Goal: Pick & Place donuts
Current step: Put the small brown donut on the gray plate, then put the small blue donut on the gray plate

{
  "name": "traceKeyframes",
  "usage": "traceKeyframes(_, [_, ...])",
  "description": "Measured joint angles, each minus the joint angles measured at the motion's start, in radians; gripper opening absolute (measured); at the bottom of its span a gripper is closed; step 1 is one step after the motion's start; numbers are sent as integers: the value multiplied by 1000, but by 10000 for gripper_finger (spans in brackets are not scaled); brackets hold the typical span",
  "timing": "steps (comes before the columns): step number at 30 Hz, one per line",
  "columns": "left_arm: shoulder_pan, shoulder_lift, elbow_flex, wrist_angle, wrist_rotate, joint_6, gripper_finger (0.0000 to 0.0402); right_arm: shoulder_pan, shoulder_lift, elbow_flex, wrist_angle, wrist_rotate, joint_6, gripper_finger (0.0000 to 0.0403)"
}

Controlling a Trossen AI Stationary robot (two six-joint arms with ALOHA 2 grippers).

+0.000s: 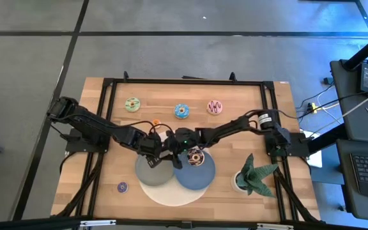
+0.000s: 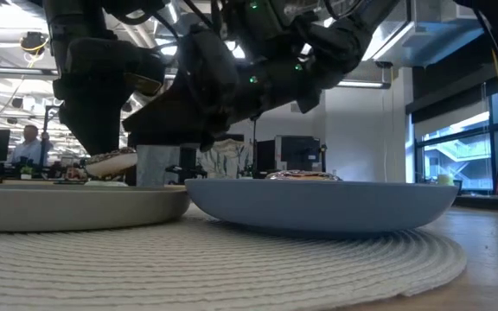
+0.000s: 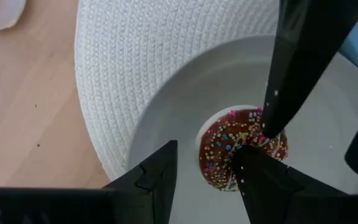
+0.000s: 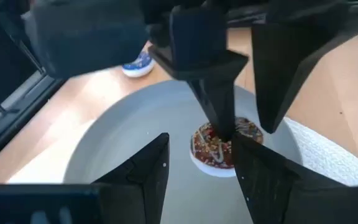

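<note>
1. Chocolate-iced and sprinkled, the donut [image 3: 238, 146] lies flat on the grey plate [image 3: 166, 106], which sits on a white mat [image 3: 135, 56] beside the blue plate [image 1: 200, 177].
2. The left tool [image 3: 205, 149] hangs straight over it, half open and holding nothing. One finger [image 3: 160, 177] is outside the ring over bare plate, and the other covers the ring's near side.
3. The right tool [image 4: 201, 138] comes in from the opposite side, also half open and empty. One of its fingers shows in the left wrist view with its tip on the icing.
4. Both tools are about equally near, so neither arm has a clear claim. A ring has no long axis, so the grasp depends on one finger entering the hole.
5. My judgement is that the two tools crowd each other, and one should back off before either closes.
6. A second chocolate donut [image 1: 195, 157] already rests on the blue plate.
</note>
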Motion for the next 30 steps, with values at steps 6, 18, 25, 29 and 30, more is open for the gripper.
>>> traceKeyframes(6, [0,0,0,0,-1,1,152,0,21,4,-14,0,-5,174])
traceKeyframes(18, [0,-88,0,-30,-61,-27,152,-13,-61,4,-110,-35,-14,174])
traceKeyframes(25, [-22,-253,1,-67,-132,-74,149,-76,-293,5,-553,-35,-74,174])
traceKeyframes(29, [-45,-311,1,-160,5,-169,150,-124,-434,-24,-834,-27,-152,174])
traceKeyframes(30, [-53,-319,1,-199,30,-211,151,-135,-468,-36,-871,-12,-155,174])
